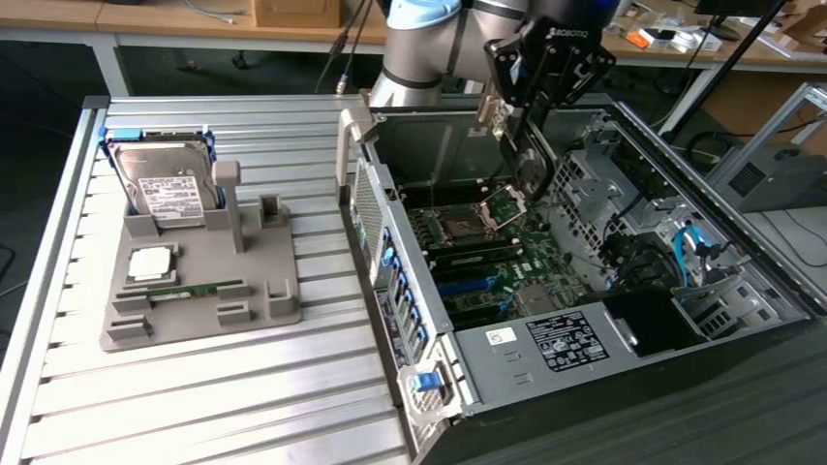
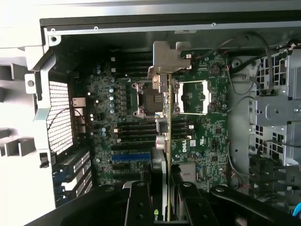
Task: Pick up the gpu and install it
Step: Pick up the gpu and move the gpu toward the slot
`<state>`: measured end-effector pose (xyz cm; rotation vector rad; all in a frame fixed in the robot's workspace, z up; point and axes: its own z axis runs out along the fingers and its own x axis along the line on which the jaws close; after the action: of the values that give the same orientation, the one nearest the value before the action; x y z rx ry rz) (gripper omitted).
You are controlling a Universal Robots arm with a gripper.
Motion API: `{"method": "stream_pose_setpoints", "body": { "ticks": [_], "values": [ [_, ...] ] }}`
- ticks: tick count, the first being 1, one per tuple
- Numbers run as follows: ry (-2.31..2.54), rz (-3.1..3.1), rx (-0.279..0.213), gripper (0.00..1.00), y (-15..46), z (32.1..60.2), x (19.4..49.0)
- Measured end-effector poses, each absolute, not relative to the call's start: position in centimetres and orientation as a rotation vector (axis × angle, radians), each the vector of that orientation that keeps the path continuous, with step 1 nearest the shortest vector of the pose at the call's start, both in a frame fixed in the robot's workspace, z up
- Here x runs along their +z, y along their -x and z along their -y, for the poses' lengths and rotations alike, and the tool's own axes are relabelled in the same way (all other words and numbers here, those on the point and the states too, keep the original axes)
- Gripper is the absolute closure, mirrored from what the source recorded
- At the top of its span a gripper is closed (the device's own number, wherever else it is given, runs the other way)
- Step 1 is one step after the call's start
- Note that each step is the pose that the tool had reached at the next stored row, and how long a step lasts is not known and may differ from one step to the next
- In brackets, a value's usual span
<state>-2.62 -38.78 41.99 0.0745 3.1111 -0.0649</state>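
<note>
My gripper (image 1: 517, 111) hangs over the back of the open computer case (image 1: 427, 392), shut on the gpu (image 1: 528, 165). The card hangs on edge below the fingers, above the motherboard (image 1: 485, 276) and apart from it. In the wrist view the gpu (image 2: 168, 136) appears edge-on as a thin vertical line, with its silver end bracket (image 2: 168, 59) at the far end. My gripper (image 2: 167, 200) clamps it between two black fingers (image 2: 137, 202). Under the card lie the processor socket (image 2: 146, 99) and the blue and black slots (image 2: 131, 157).
On the slatted table at the exterior view's left, a grey fixture (image 1: 265, 310) carries a hard drive (image 1: 162, 184), a processor (image 1: 149, 262) and a green memory stick (image 1: 188, 289). Drive cages and cables (image 1: 685, 242) fill the case's right side.
</note>
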Motion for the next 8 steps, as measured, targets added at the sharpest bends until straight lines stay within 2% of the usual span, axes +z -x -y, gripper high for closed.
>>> {"method": "stream_pose_setpoints", "body": {
  "ticks": [8],
  "values": [
    [-0.075,-3.111,-0.065,0.73,1.1,39.0,41.7]
  ]
}}
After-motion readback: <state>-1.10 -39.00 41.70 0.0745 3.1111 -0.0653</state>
